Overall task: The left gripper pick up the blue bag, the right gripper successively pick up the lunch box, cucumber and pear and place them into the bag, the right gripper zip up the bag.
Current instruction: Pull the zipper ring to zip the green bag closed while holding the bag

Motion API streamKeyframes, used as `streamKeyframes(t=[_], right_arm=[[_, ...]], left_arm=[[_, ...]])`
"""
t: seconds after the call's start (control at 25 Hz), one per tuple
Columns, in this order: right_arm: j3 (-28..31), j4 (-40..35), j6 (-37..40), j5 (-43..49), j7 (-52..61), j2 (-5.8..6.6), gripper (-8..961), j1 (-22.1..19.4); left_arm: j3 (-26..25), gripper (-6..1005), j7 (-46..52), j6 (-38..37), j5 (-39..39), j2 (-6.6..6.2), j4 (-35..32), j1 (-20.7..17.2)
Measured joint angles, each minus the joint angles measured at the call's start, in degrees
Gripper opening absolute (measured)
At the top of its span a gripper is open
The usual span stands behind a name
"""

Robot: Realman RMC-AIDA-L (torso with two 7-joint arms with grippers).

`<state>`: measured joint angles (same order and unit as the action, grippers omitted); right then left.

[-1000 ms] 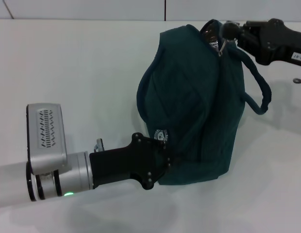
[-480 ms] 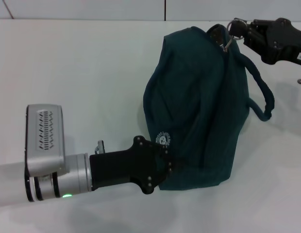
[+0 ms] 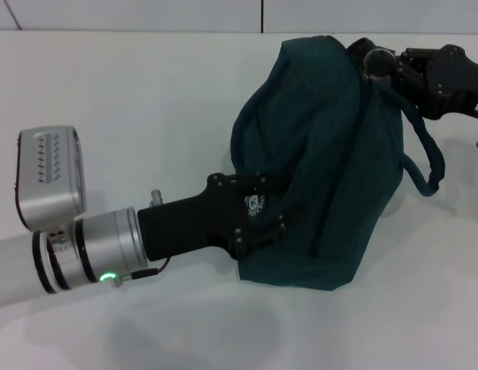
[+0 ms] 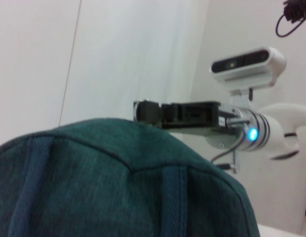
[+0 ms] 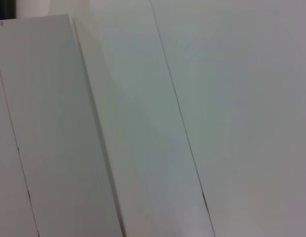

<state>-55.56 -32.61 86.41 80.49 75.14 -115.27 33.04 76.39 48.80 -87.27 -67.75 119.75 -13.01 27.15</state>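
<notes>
Since a second ago, your dark teal-blue fabric bag (image 3: 316, 162) has swung to the right and its lower edge has lifted with the left gripper (image 3: 262, 220), whose black fingers are opening at the lower side of the bag beside the small white logo, above the white desk (image 3: 108, 100). Your right gripper (image 3: 378, 63) sits at the top of the bag near the zipper; its fingers are shut. You seem to be in the zipping step, so next close the left gripper on the bag again while the right stays at the top.
</notes>
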Motion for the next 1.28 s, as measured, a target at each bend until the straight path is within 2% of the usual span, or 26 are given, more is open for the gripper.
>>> streamKeyframes(t=[0.24,0.48,0.68,0.8,1.0,1.28], right_arm=[[-0.85,0.01,0.15,0.04,-0.69,-0.04,8,-0.15],[-1.57,0.08,0.16,0.09,-1.3,-0.11,8,-0.32],[-1.6,0.17,0.16,0.03,-1.32,-0.12,8,-0.54],[-1.59,0.18,0.16,-0.14,-1.32,-0.12,8,-0.63],[-1.56,0.18,0.16,-0.22,-1.32,-0.17,8,-0.63],[-1.56,0.18,0.16,-0.3,-1.32,-0.21,9,-0.61]], left_arm=[[-0.03,435,4.21,-0.01,1.45,0.15,-2.42,0.53],[-0.06,644,6.76,0.69,3.64,0.21,-3.52,0.54],[0.19,741,5.55,1.52,4.38,0.22,-3.18,0.48],[0.43,537,4.51,1.57,4.19,0.31,-3.16,0.46],[0.35,297,3.16,1.58,4.43,0.39,-3.15,0.12],[0.16,155,2.39,1.53,4.48,0.29,-3.16,0.0]])
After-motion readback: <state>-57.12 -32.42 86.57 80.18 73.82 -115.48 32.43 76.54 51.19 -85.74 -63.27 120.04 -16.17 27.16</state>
